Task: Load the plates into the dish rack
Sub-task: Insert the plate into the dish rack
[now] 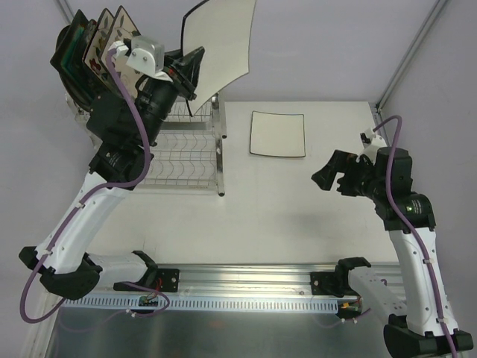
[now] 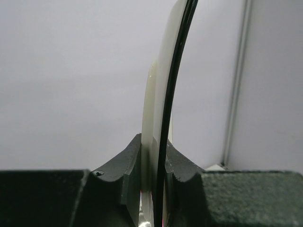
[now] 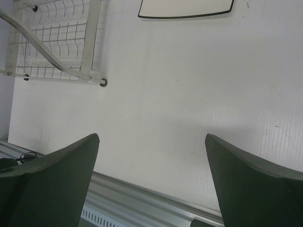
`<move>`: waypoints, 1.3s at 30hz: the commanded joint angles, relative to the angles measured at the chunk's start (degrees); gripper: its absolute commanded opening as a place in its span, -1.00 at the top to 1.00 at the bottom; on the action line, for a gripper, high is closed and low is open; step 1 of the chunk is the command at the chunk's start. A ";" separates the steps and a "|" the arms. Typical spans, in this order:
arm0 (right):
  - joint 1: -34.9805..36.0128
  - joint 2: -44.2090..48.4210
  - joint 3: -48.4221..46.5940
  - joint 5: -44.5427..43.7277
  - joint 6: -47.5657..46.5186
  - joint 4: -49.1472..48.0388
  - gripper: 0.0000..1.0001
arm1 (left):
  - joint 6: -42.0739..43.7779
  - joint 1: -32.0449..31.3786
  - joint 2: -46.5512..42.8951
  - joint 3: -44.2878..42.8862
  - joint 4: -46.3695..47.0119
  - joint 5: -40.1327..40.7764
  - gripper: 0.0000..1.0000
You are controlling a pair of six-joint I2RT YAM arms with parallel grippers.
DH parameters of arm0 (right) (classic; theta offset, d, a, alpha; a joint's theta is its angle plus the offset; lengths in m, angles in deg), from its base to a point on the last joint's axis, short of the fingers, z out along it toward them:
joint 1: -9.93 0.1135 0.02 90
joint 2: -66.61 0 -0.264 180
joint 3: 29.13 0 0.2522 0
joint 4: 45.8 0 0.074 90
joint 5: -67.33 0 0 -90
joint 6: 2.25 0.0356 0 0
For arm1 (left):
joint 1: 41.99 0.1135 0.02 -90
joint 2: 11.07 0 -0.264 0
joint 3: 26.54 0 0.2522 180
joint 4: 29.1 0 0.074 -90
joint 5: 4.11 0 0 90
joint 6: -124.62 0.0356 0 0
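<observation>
Cream dark-rimmed plate point(image 1: 220, 41), pinched edge-on in my left gripper point(image 2: 152, 161) at upper centre, above the dish rack point(image 1: 186, 153) with several plates point(image 1: 93, 45) standing at upper left; white square plate point(image 1: 278, 134) flat at centre; my right gripper point(image 1: 335, 179) spread wide over the table point(image 1: 298, 216) at right.

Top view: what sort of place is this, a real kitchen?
Probably a robot test bench, not a kitchen. Two white-and-black robot arms are mounted on a silver metal rail at the edge of a white table, with plain grey walls around; only a silver wire dish rack suggests a kitchen.
</observation>
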 commanded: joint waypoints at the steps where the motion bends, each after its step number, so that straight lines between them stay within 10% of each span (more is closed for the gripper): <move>1: 0.60 -0.85 -0.42 0.14 -1.86 -0.21 -0.99 | 5.77 2.97 -1.43 -6.63 20.59 3.01 1.00; 17: 1.66 -4.19 -2.26 -1.97 -3.53 0.58 -0.99 | 16.94 12.99 -1.34 -1.63 32.54 8.28 1.00; 39: 1.75 -7.27 -3.50 -2.58 -5.29 1.81 -0.99 | 5.26 26.26 1.21 8.39 35.45 7.05 1.00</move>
